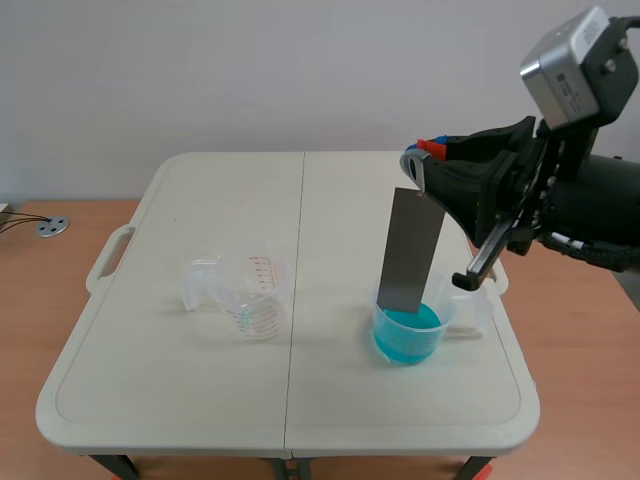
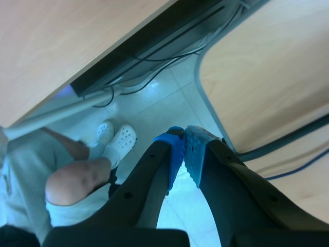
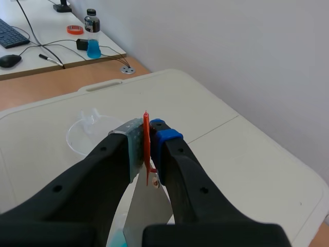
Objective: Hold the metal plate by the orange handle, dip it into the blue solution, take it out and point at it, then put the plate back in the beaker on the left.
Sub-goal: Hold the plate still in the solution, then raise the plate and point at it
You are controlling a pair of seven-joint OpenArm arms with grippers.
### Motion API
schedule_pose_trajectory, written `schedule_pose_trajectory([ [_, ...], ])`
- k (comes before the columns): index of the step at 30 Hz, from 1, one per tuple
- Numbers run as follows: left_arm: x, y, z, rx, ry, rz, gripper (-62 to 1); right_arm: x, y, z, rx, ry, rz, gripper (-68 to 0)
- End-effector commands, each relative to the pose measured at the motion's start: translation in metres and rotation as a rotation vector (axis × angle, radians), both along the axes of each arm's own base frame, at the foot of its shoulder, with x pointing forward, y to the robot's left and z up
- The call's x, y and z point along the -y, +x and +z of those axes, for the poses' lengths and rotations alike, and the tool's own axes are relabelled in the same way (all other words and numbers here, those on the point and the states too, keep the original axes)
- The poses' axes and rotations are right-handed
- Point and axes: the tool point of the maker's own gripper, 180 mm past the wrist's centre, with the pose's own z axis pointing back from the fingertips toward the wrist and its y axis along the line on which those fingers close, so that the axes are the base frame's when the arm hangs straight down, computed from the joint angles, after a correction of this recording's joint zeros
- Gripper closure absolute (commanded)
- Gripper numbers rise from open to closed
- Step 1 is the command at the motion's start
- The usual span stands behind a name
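Metal plate (image 1: 410, 250) shows full-length only in scene view, held by right claw (image 1: 422, 155).

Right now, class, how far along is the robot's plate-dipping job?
Done: the right arm's fingers grip the metal plate by its orange handle. In hand: the plate's lower end is down in the cup of blue liquid. Left: lifting out, pointing, returning it to the empty cup.

Closed claw (image 2: 184, 136) over tiled floor (image 2: 154, 109)
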Motion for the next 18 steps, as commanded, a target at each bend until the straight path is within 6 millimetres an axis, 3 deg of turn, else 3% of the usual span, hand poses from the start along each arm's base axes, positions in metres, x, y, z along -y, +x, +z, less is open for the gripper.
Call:
schedule_pose_trajectory([
  [1, -0.012, 0.022, 0.008, 0.054, 0.032, 0.009, -1.6, 0.002, -0.002, 0.017, 0.045, 0.013, 0.008, -1.3],
  [5, -0.039, 0.062, 0.027, 0.138, 0.082, 0.043, -1.6, 0.004, -0.008, 0.029, 0.078, 0.011, 0.004, -1.3],
  [11, -0.074, 0.131, 0.074, 0.307, 0.151, 0.043, -1.6, 0.007, -0.012, 0.045, 0.126, 0.006, -0.005, -1.3],
  [15, -0.078, 0.171, 0.102, 0.415, 0.150, 0.013, -1.6, 0.007, -0.012, 0.055, 0.157, -0.005, -0.009, -1.3],
  [18, -0.070, 0.196, 0.120, 0.491, 0.115, -0.025, -1.6, 0.006, -0.013, 0.062, 0.178, -0.015, -0.009, -1.3],
])
